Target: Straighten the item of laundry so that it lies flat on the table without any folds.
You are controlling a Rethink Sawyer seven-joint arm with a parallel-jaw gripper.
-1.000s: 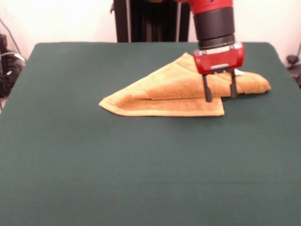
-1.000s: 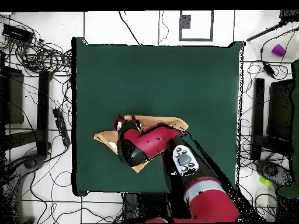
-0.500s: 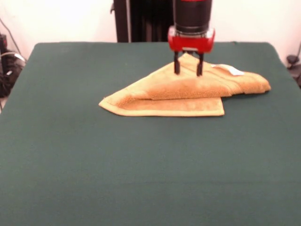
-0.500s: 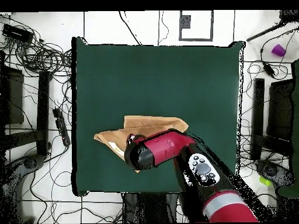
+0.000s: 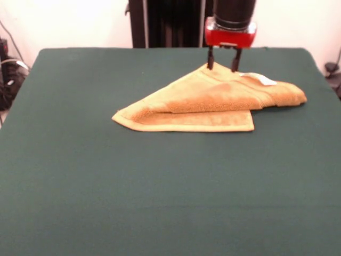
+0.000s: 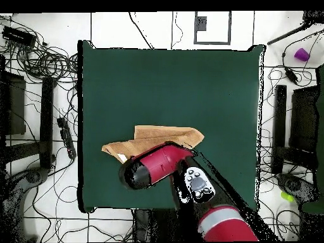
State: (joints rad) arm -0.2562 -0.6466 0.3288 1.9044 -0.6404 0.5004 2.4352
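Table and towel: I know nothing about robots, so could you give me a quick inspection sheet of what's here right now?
Surface: table covered in dark green cloth.
Job's things: mustard-yellow towel lies folded over itself in a rough triangle, not flat; small white tag shows on top near one end.
Clutter: nothing seen on the table besides the towel.
Claw: red and black claw hangs open over the towel's far peak, holding nothing; whether its tips touch the cloth cannot be told.
Cables: many loose cables on the floor around the table.
Surroundings: tiled floor, dark equipment beside the table, a purple object on the floor.
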